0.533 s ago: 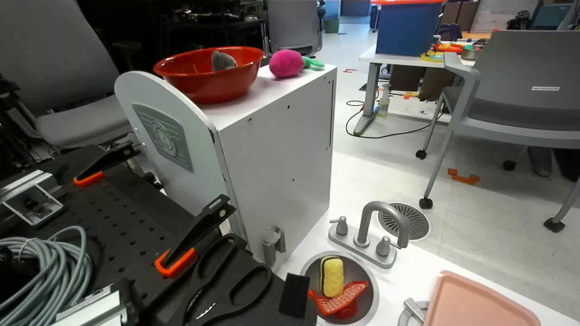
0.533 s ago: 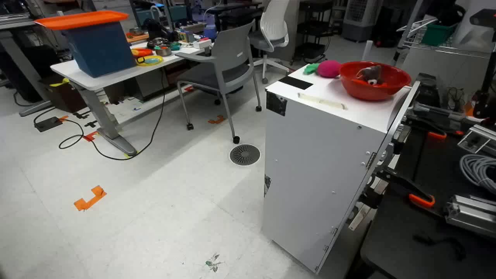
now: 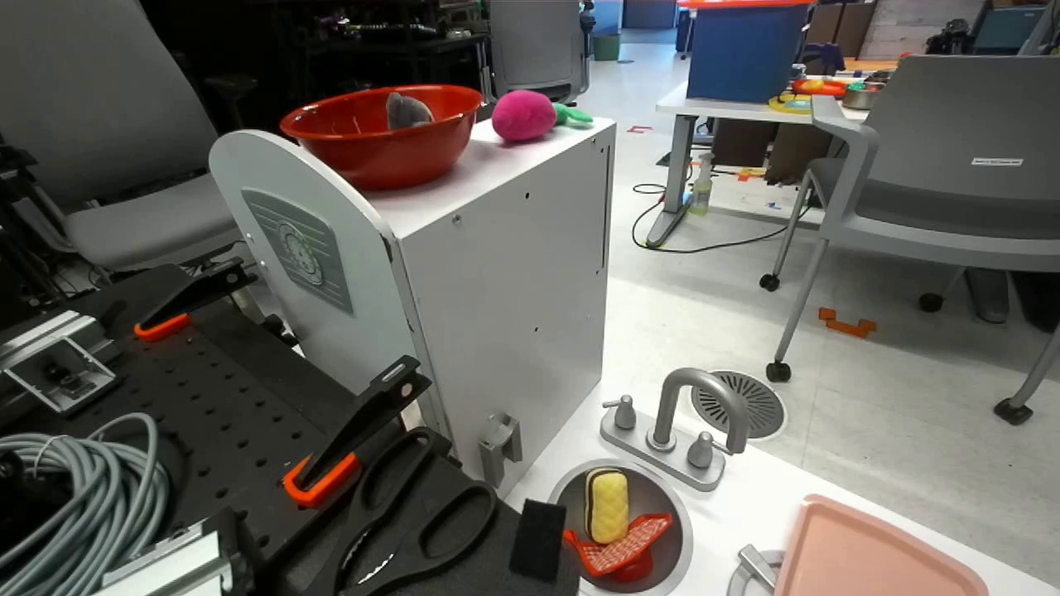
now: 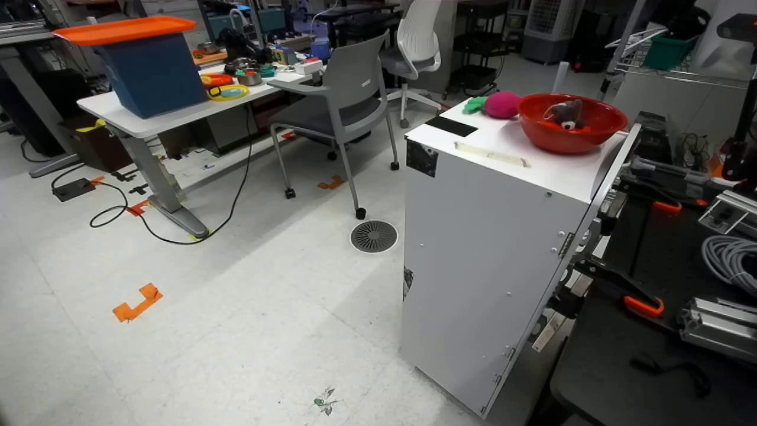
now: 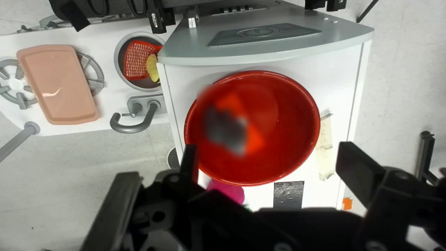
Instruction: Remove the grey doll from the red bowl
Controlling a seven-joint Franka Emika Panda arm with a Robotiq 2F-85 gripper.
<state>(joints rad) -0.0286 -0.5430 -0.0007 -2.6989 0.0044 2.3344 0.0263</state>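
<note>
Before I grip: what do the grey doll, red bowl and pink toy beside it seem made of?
The grey doll: probably soft plush, matte; its grey body shows no shine.
The red bowl: hard and glossy, likely plastic, though enamelled metal is possible; bright reflections on its smooth surface.
The pink toy: apparently plush too; its surface looks velvety and dull.

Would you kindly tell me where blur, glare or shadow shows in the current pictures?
Wrist view: the grey doll is fairly clear, and the red bowl looks crisp toward image right; the pink tray bears a bright streak, probably glare. Both exterior views: the doll looks blurrier. In an exterior view, a shadow darkens the floor beside the white cabinet.
</note>
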